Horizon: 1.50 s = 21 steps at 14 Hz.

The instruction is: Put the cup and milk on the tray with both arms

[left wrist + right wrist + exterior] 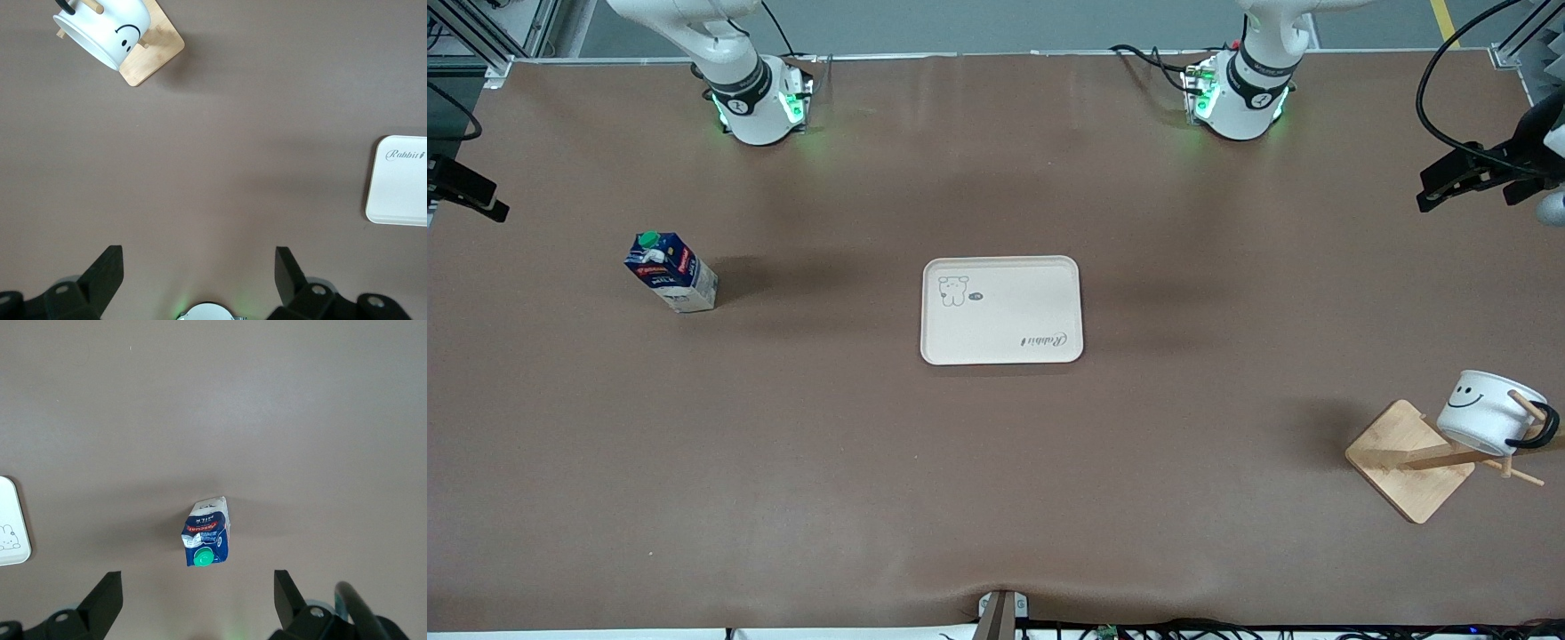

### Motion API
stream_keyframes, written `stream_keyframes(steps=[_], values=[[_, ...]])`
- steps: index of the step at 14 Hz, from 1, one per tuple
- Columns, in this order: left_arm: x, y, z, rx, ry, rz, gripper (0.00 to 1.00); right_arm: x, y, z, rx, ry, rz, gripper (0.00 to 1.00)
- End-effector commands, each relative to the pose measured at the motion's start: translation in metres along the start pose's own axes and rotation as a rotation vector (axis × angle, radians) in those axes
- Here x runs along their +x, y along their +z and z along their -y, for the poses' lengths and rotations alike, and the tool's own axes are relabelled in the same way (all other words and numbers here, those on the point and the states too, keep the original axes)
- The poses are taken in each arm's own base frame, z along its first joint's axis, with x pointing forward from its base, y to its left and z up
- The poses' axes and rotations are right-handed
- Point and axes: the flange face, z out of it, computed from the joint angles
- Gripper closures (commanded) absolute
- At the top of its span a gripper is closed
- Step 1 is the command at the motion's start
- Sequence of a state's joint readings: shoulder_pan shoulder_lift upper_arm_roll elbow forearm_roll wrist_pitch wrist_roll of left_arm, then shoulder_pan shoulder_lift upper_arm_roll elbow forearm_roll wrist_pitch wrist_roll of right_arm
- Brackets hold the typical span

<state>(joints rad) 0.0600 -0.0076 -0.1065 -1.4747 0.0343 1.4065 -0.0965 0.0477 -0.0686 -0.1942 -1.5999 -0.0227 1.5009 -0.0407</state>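
Note:
The cup (1485, 411), a white mug with a black smiley, hangs tilted on a peg of a wooden rack (1409, 471) at the left arm's end, nearer the front camera than the tray. The cream tray (1005, 307) lies flat mid-table. The milk (671, 271) stands upright toward the right arm's end. Both grippers show in the front view. My left gripper (199, 273) hangs open, high over bare table, with the cup (107, 30) and tray (400, 193) well apart from it. My right gripper (198, 593) is open high above the milk (207, 540), holding nothing.
The two arm bases (760, 98) (1240, 93) stand at the table edge farthest from the front camera. My black grippers (1476, 169) (463, 191) jut in at both ends of the table. Brown table surface surrounds the tray on every side.

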Motion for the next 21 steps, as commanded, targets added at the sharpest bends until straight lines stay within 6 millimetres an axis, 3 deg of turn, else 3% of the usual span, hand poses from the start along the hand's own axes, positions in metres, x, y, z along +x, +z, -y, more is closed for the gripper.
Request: stream_keyframes(steps=[1, 5, 10, 16, 21], values=[[-0.002, -0.003, 0.003, 0.015, 0.009, 0.006, 0.0, 0.003, -0.004, -0.002, 0.0, 0.017, -0.002, 0.0], [0.004, 0.002, 0.012, 0.01, -0.018, 0.008, 0.0, 0.003, -0.004, -0.002, 0.0, 0.017, -0.003, 0.0], [0.018, 0.014, 0.058, -0.001, -0.101, -0.041, 0.0, 0.003, -0.004, -0.002, 0.0, 0.017, -0.003, 0.0], [0.038, 0.06, 0.109, -0.019, -0.194, -0.155, 0.0, 0.003, -0.004, -0.002, 0.0, 0.017, -0.003, 0.0], [0.047, 0.091, 0.138, -0.046, -0.249, -0.264, 0.0, 0.003, -0.004, -0.002, 0.0, 0.017, -0.002, 0.0]])
